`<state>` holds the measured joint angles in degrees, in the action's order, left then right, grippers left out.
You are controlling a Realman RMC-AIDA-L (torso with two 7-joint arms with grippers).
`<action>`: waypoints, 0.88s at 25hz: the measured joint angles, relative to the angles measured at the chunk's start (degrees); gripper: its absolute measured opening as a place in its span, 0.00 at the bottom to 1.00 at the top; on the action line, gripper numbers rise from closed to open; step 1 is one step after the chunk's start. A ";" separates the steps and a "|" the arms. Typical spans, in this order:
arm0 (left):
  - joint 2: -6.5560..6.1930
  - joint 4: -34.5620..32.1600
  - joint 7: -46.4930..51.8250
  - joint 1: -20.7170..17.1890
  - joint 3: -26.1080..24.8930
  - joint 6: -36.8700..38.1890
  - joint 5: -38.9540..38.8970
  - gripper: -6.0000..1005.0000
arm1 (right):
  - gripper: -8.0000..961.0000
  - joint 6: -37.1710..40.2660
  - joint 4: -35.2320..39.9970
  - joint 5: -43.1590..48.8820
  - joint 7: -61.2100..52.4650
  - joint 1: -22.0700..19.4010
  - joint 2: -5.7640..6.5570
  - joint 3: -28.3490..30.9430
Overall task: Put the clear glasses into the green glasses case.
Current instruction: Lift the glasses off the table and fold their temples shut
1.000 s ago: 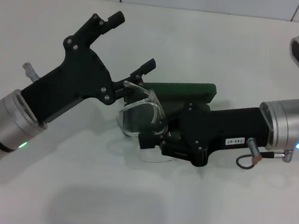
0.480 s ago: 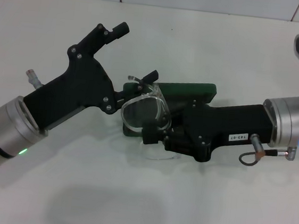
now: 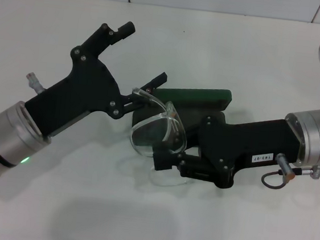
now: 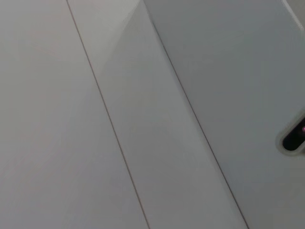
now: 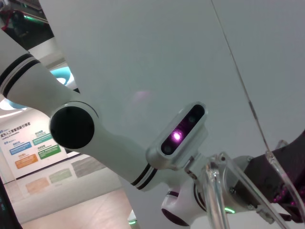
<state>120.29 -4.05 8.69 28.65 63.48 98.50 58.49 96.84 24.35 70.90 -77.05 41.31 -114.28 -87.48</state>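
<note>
**Clear glasses held over the near edge of the green case, both arms crowded at mid-table**

The right gripper (image 3: 165, 155) comes in from the right, raised well above the white table (image 3: 241, 60), and has the clear glasses (image 3: 158, 128) clamped at the lower rim of the lens. The lens stands roughly upright and faces the camera in the head view, with one thin clear arm running up and back toward the left. The glasses hang just in front of the green glasses case (image 3: 200, 95), overlapping its near-left corner; whether they touch it cannot be told.

The case lies flat behind the right gripper's black body, which hides its near long edge and most of its front. Only the dark green top and its right rounded corner show, so it cannot be told how far the lid is open.

The left gripper (image 3: 143, 64) reaches in from the lower left with its fingers spread wide and nothing between them. The lower finger (image 3: 155, 80) sits at the clear arm's tip, right at the case's left end; the upper finger (image 3: 121, 30) points up and away.

Open table lies behind the case, to the far left and along the whole near side. The right wrist view shows the clear frame (image 5: 224, 191) close up.
</note>
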 joint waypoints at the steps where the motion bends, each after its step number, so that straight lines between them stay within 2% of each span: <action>1: 0.03 0.00 -0.15 0.00 0.09 -0.06 0.02 0.87 | 0.13 0.06 0.00 0.03 0.00 0.00 -0.04 -0.07; 14: 0.17 0.01 0.04 0.40 0.98 1.63 0.57 0.87 | 0.13 -3.00 -0.25 1.46 -0.56 0.56 -0.40 0.17; 22: -0.06 -0.20 0.63 0.71 2.28 1.74 0.59 0.87 | 0.13 -3.29 -0.04 1.46 -0.56 0.89 -0.14 0.19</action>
<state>120.22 -4.24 9.32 29.36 65.76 100.25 59.08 93.55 24.32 72.36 -77.61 42.20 -114.42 -87.29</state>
